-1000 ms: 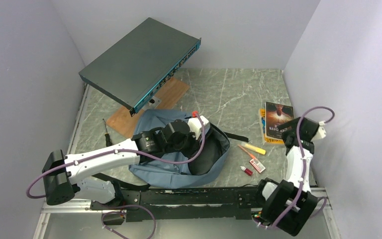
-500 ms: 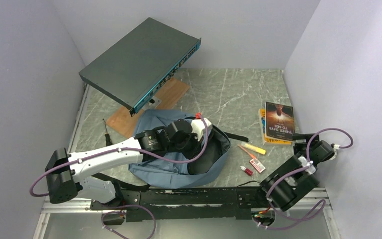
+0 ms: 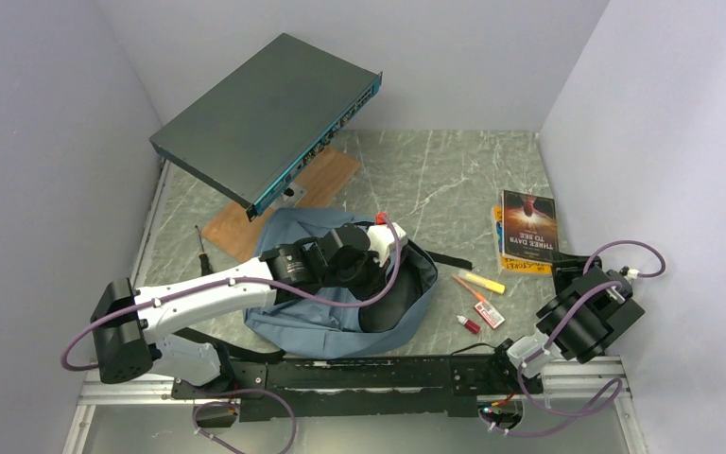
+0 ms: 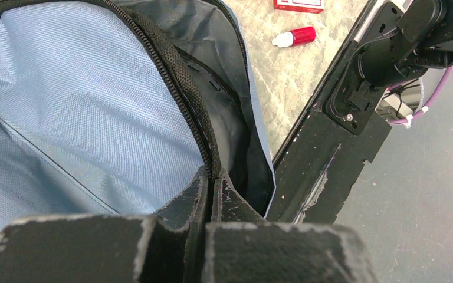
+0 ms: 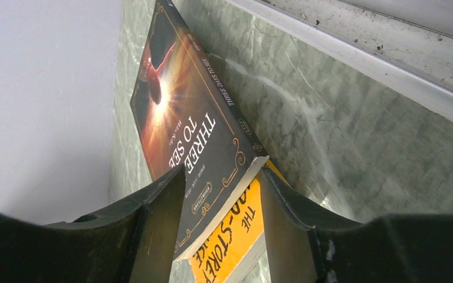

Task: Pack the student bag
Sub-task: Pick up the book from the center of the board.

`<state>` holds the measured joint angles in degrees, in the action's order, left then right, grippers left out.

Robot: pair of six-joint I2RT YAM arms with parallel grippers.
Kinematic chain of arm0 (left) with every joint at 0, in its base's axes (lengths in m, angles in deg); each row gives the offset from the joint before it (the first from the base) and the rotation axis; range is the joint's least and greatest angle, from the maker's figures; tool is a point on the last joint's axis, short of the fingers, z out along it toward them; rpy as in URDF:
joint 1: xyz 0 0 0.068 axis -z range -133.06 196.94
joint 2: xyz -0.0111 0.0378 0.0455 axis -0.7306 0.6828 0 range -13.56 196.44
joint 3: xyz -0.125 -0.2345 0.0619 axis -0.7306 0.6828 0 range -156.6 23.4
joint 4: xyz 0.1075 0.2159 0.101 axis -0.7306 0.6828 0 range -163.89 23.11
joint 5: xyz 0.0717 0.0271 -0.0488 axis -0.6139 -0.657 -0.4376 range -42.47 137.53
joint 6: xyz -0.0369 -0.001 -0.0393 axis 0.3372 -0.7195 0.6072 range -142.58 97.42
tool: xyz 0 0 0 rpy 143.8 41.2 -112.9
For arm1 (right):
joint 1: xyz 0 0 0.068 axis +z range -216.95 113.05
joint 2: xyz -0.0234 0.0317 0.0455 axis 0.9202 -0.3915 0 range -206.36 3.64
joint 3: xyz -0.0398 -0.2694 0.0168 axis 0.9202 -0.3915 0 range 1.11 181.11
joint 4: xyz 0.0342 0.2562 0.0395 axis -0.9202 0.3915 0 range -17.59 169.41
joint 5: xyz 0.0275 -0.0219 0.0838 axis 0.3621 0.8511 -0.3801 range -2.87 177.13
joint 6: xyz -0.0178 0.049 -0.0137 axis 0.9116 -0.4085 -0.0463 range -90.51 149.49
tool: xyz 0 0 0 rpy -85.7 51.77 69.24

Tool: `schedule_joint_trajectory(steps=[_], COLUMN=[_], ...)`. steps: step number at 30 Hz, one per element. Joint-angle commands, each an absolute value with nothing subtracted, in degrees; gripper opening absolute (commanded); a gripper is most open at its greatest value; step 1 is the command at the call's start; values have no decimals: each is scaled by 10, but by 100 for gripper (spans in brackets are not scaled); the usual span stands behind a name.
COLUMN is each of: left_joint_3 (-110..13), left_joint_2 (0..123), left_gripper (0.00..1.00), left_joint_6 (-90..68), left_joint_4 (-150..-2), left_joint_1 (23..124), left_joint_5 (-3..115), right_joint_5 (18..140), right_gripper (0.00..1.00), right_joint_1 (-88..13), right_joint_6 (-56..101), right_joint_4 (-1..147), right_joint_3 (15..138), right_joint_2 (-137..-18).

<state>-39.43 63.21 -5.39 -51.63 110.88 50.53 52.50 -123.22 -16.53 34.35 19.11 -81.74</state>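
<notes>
The soft blue-grey fabric backpack (image 3: 307, 326) lies mid-table. It is likely limp and light, best held by its zipper rim (image 4: 177, 88), where our left gripper (image 4: 210, 177) is clamped. Our right gripper (image 5: 221, 173) straddles a dark paperback book (image 5: 177, 106) — gripped or not, we cannot tell.

left arm (image 3: 208, 293) stretched forward | left gripper (image 4: 212, 177) pinched closed | right gripper (image 5: 221, 177) low (jaws parted)
</notes>
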Motion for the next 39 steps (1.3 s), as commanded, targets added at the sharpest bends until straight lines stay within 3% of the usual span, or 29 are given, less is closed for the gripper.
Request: schedule_joint_trajectory(steps=[1, 7, 15, 22, 25, 26, 30, 32, 35, 39], left_joint_3=[-417, -418, -411, -410, -408, -407, -401, -404, -400, -402], left_joint_2=[632, 632, 625, 621, 619, 618, 611, 611, 609, 612], left_gripper=[0, 0, 0, 0, 0, 0, 0, 0, 0, 0], left_joint_6=[-59, -60, -55, -52, -53, -53, -59, -62, -59, -57], left_joint_4=[-518, -516, -518, -523, -525, -526, -525, -520, -526, -529], left_joint_1=[1111, 1111, 1111, 1111, 1111, 1111, 1111, 1111, 1111, 1111], left_joint_5=[531, 532, 527, 525, 525, 525, 518, 516, 525, 529], right_joint_5=[499, 505, 521, 496, 535, 565, 667, 698, 694, 660], right_gripper=[50, 35, 0, 0, 0, 2, 45, 59, 71, 76], right_joint_1=[-1236, -1235, -1198, -1176, -1175, -1176, -1173, -1174, -1172, -1167], right_joint_6=[-185, -184, -168, -190, -161, -147, -109, -98, -97, -109], right_joint_4=[270, 266, 311, 311, 383, 417, 497, 520, 513, 454], right_joint_3=[190, 197, 213, 208, 215, 220, 237, 250, 261, 259], right_joint_2=[-836, -851, -817, -794, -765, -750, -708, -713, -736, -771])
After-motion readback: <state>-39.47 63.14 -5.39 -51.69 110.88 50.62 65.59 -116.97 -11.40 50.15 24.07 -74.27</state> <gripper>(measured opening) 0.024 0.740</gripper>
